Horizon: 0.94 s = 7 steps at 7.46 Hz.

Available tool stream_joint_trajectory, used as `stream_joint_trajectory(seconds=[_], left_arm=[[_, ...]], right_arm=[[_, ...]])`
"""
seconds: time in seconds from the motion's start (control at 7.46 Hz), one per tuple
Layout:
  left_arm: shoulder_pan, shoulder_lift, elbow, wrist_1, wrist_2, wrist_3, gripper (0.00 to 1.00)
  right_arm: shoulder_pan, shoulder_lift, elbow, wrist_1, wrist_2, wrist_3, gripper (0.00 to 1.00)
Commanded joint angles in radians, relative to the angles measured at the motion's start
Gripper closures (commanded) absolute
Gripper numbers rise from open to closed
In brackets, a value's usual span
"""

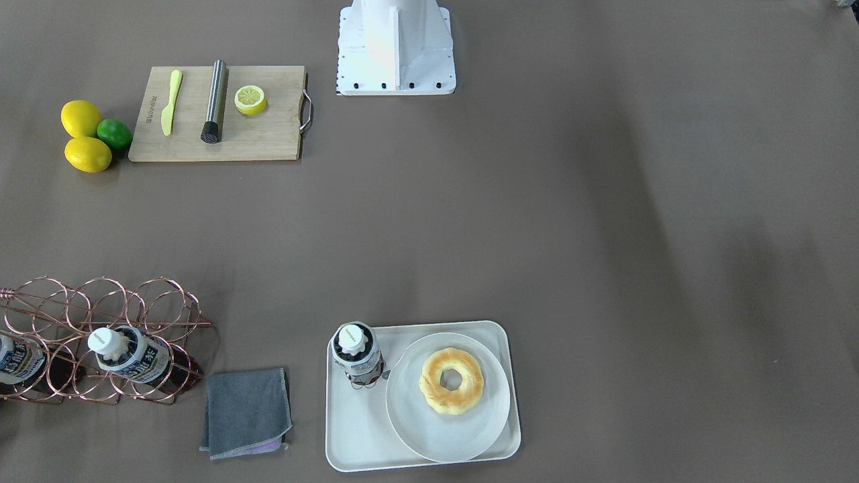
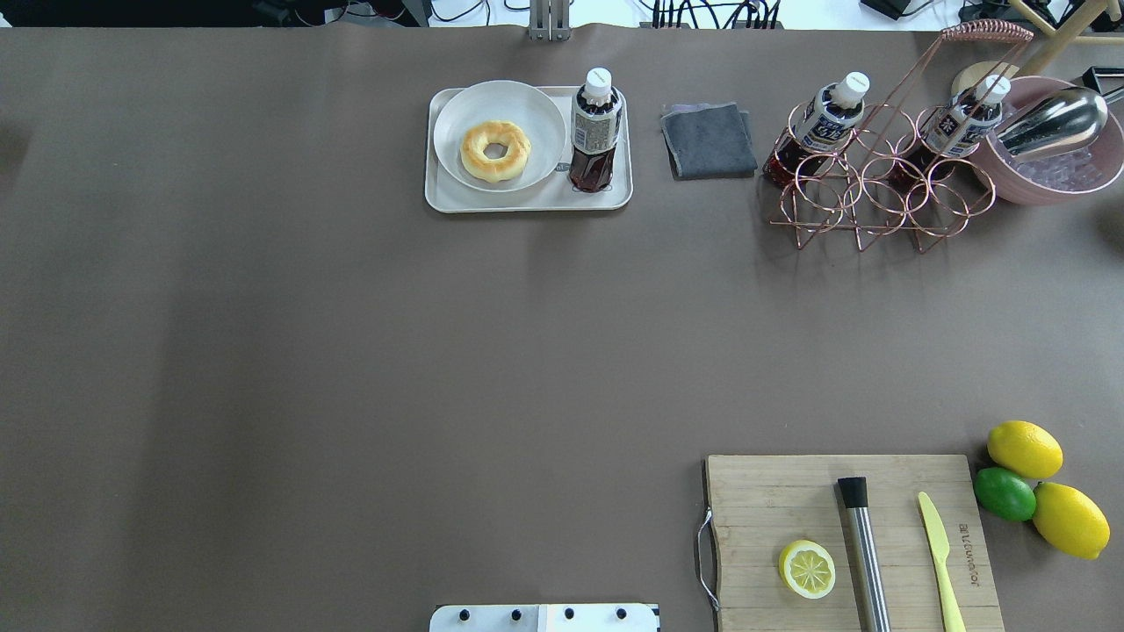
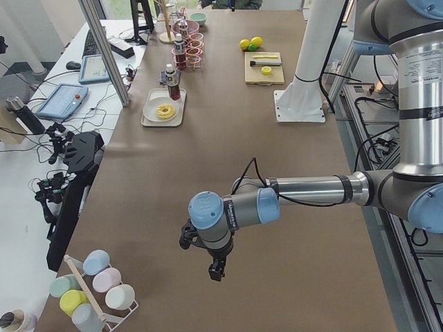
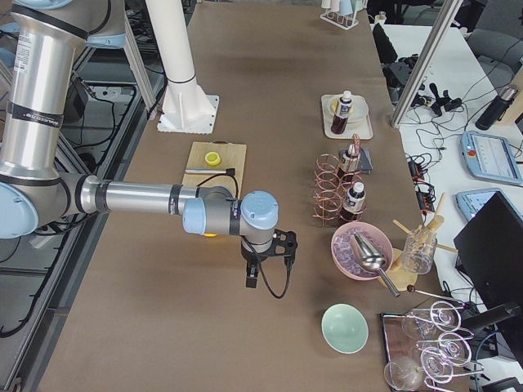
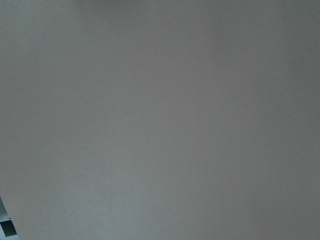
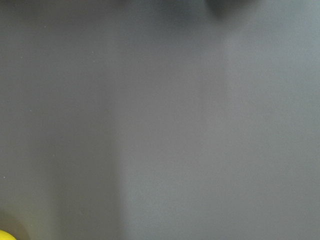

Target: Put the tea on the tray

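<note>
A tea bottle (image 2: 596, 132) with a white cap stands upright on the cream tray (image 2: 527, 200), next to the round plate; it also shows in the front view (image 1: 359, 355) on the tray (image 1: 356, 436). Two more tea bottles (image 2: 825, 118) (image 2: 957, 123) stand in the copper wire rack (image 2: 878, 193). My left gripper (image 3: 217, 271) shows only in the left side view, far from the tray above bare table. My right gripper (image 4: 252, 280) shows only in the right side view, near the table's end. I cannot tell whether either is open or shut.
A plate (image 2: 499, 136) with a doughnut (image 2: 495, 150) fills the tray's other half. A grey cloth (image 2: 708, 139) lies between tray and rack. A cutting board (image 2: 847, 544) holds a lemon half, muddler and knife. Lemons and a lime (image 2: 1005, 493) lie beside it. A pink ice bowl (image 2: 1054, 167) stands far right.
</note>
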Motion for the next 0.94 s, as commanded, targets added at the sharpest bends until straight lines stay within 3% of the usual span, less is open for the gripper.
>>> stream_joint_trajectory(seconds=[0.0,0.8], left_arm=[[-0.043,0.0,0.003,-0.001,-0.001,-0.009,0.02],[-0.043,-0.002,0.018,-0.006,-0.007,-0.039,0.02]], right_arm=[[0.0,0.003,0.002,0.0,0.002,0.002,0.0],[0.0,0.004,-0.001,0.0,0.002,0.002,0.0]])
